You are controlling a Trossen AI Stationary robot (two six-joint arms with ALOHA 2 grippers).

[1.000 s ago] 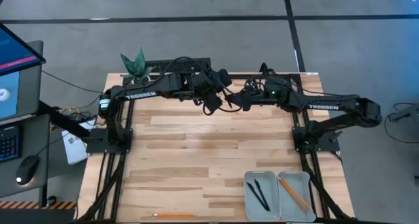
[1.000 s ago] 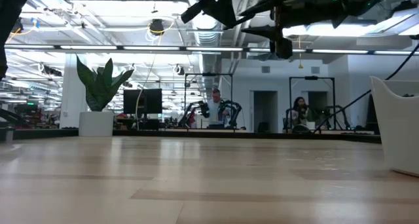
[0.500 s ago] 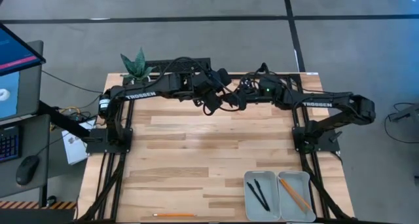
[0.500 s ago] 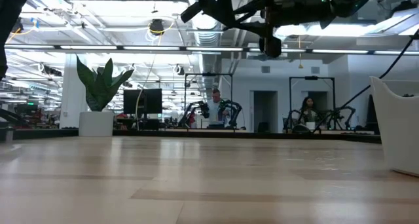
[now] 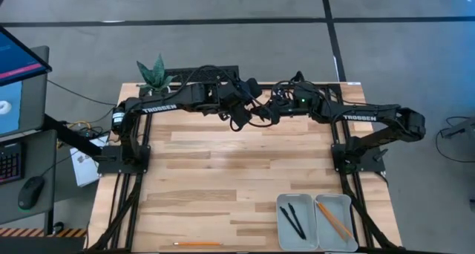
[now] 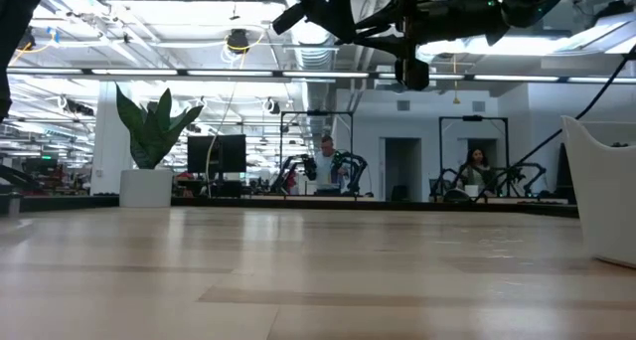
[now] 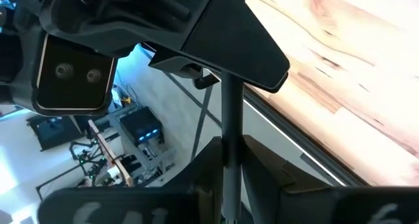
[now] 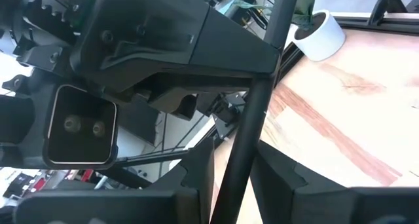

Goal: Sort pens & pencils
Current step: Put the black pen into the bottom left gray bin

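Mid-air handover: L gripper (image 5: 239, 119) clamps thin black pen (image 7: 230, 119); R gripper (image 5: 261, 114) narrow-open round it. Next: R grips, L lets go.

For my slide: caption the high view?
Both grippers meet over the table's far edge, handing over a pen; trays hold sorted pens, pencils.

You look straight down on the whole surface (image 5: 223, 172) from overhead, and level across it from its edge. Each wrist camera peers closely past its own tool at the other arm; both show the pen between them.
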